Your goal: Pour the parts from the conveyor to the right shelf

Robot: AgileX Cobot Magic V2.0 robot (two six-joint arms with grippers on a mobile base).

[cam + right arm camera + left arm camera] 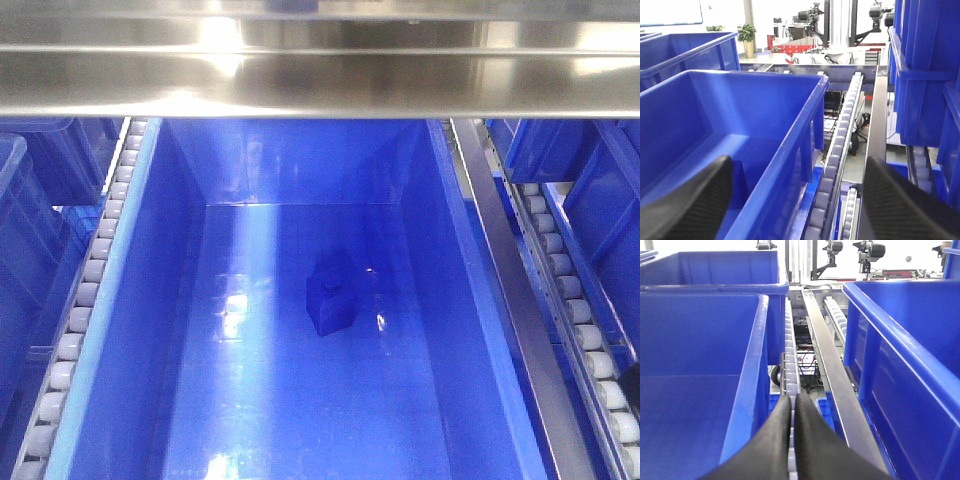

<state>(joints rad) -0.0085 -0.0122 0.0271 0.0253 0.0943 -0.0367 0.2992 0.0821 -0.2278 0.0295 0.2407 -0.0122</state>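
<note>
Black left jaws (792,440) you see pressed together, empty, above a roller rail (790,365); right jaws (795,200) spread wide over a blue bin (730,115). Blue part (330,297): lying on the bin floor (300,400) on the right shelf (320,90).

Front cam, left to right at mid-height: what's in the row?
Blue bin on the left → white roller rail → big blue bin's left wall → blue block on its floor → steel rail → right roller rail → blue bin on the right.
</note>
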